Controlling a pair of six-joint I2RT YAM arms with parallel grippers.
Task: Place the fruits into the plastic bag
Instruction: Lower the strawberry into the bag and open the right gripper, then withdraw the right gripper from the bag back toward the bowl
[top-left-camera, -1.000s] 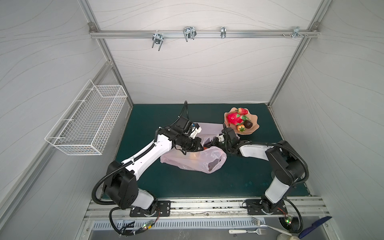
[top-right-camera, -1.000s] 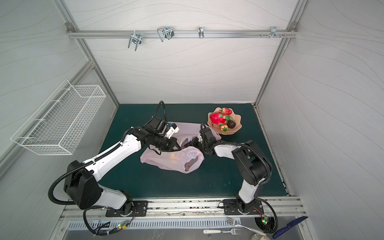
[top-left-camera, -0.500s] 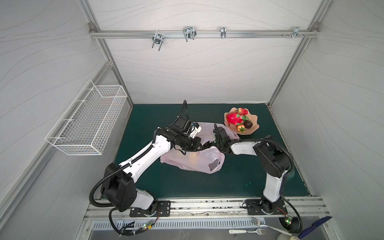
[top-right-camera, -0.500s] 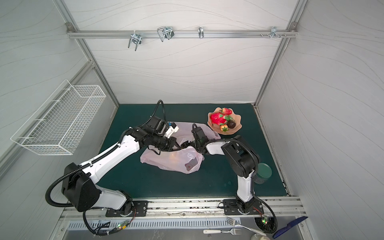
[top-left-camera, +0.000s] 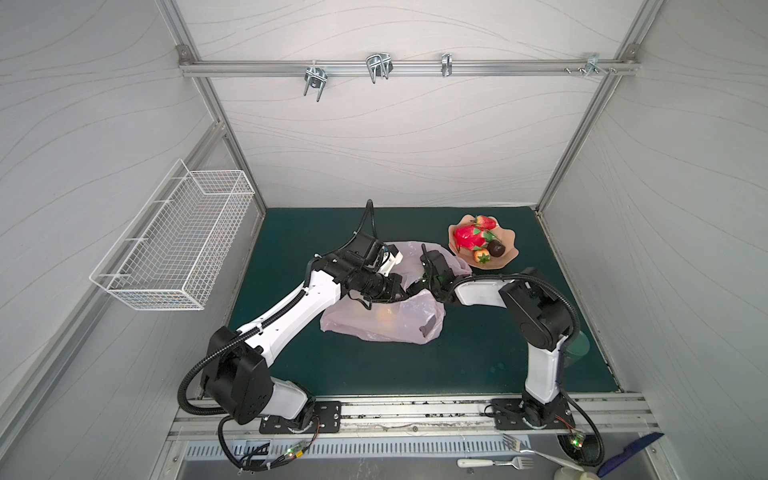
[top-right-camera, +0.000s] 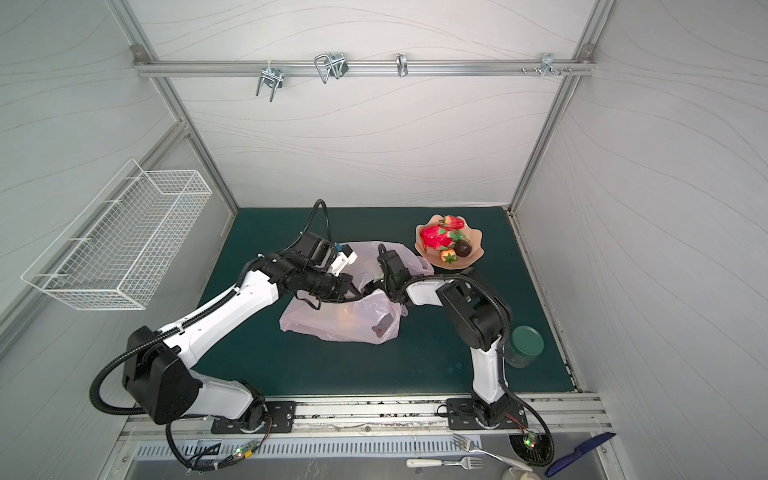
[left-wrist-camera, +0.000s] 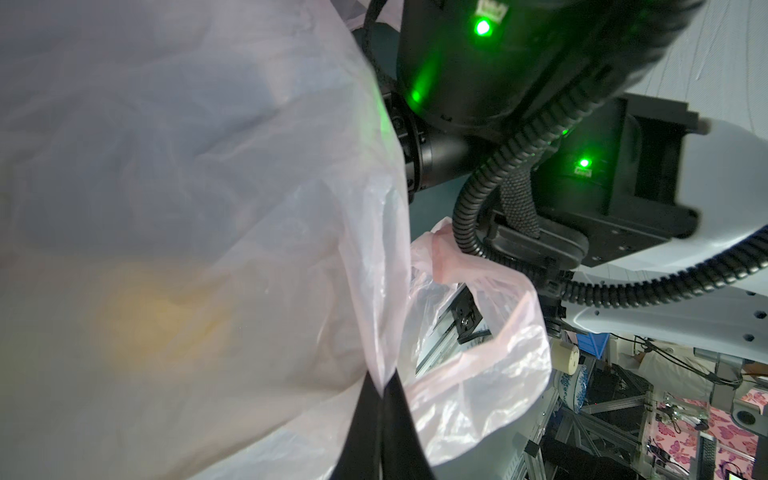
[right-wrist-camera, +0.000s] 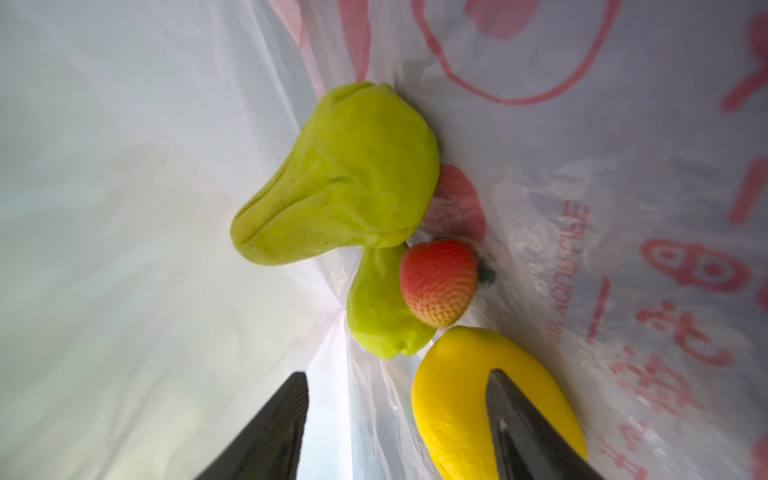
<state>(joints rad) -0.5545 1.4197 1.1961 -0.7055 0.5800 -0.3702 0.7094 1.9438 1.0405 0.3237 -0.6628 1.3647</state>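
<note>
The pale pink plastic bag (top-left-camera: 382, 326) (top-right-camera: 345, 326) lies mid-table. My left gripper (left-wrist-camera: 380, 386) is shut on a fold of its rim and holds the mouth up; in both top views it sits near the bag's middle. My right gripper (right-wrist-camera: 397, 374) is open, reaching inside the bag. In the right wrist view a yellow lemon (right-wrist-camera: 453, 407) lies partly behind one finger, not between the jaws, beside two green pears (right-wrist-camera: 349, 183) and a strawberry (right-wrist-camera: 438, 282). On the peach plate (top-left-camera: 506, 259) lie a dragon fruit (top-left-camera: 467, 237), strawberries (top-left-camera: 486, 222) and a dark round fruit (top-left-camera: 496, 248).
A white wire basket (top-left-camera: 174, 249) hangs on the left wall. A green-lidded jar (top-right-camera: 527, 345) stands right of my right arm's elbow. Forks (top-left-camera: 494, 461) lie below the front rail, off the mat. Metal hooks (top-left-camera: 376, 66) hang from the rear bar.
My right gripper has moved further left into the bag's mouth. My right elbow has swung left, uncovering the jar. My left gripper still holds the bag's rim.
</note>
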